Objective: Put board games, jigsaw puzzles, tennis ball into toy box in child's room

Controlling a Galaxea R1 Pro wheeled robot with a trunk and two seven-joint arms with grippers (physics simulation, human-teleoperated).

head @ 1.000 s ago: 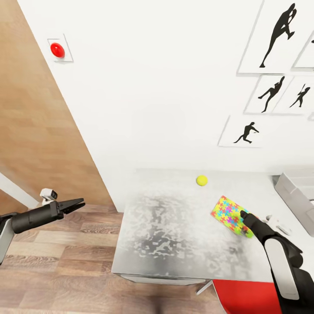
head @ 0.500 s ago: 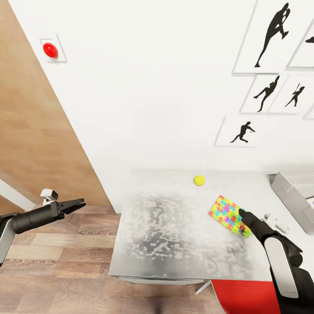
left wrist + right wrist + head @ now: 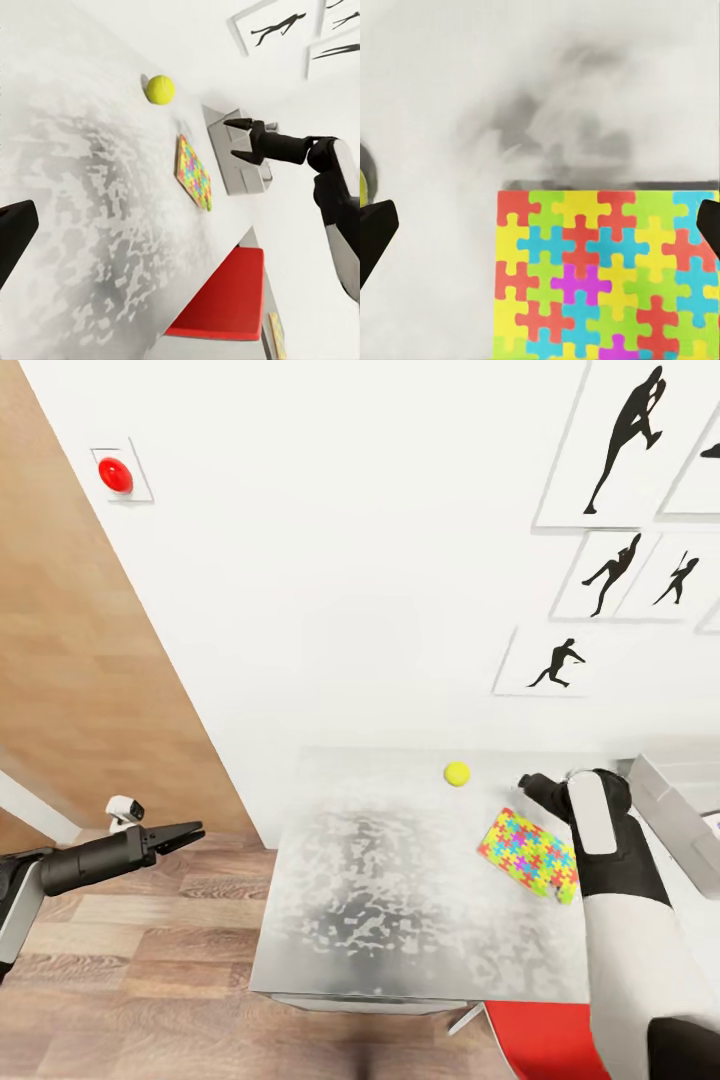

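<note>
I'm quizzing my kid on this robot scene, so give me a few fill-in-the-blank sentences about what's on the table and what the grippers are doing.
1. The tennis ball rests on the ____.
2. The right gripper hangs above the jigsaw puzzle with its jaws ____.
3. The left gripper hovers over the wooden ____.
4. The button on the wall is coloured ____.

Missing words: table; open; floor; red

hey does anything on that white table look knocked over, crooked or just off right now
Mostly fine. The jigsaw puzzle lies flat but askew to the table edges. The tennis ball sits loose nearby. The right gripper hangs open above them, holding nothing.
</note>
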